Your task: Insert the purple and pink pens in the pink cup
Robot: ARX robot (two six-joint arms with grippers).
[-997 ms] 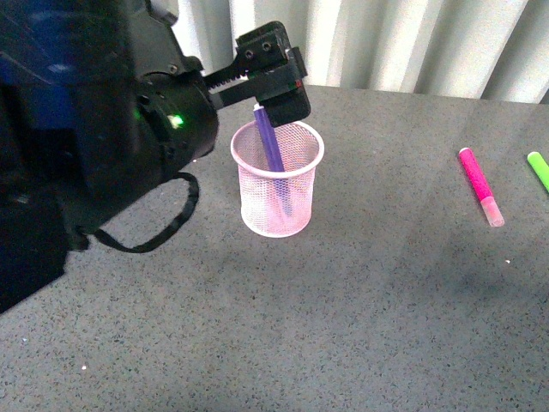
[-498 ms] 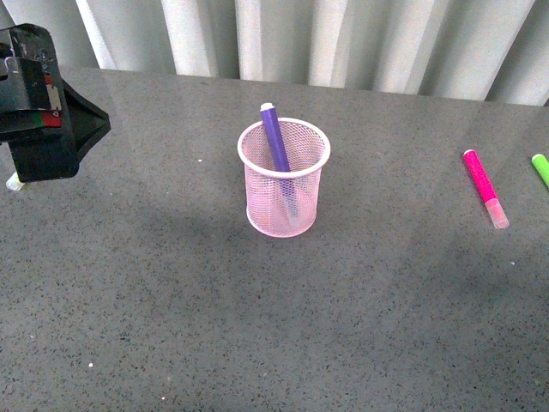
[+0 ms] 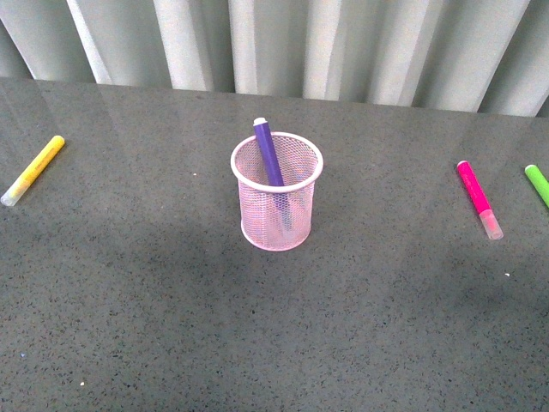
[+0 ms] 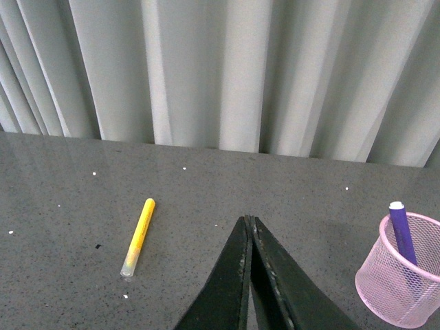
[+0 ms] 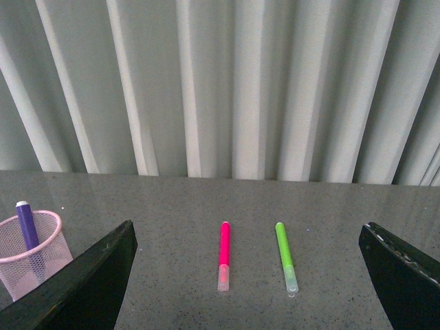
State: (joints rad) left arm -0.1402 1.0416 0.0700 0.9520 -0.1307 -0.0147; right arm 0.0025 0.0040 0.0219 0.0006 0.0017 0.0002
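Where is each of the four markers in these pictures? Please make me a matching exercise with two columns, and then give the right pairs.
Column one
1. purple pen
2. pink pen
3. yellow marker
4. green marker

Column two
A. lies flat, far to the left of the cup
B. lies at the right edge of the front view, partly cut off
C. stands tilted inside the pink cup
D. lies flat to the right of the cup, next to the green marker

Right pairs: 1-C, 2-D, 3-A, 4-B
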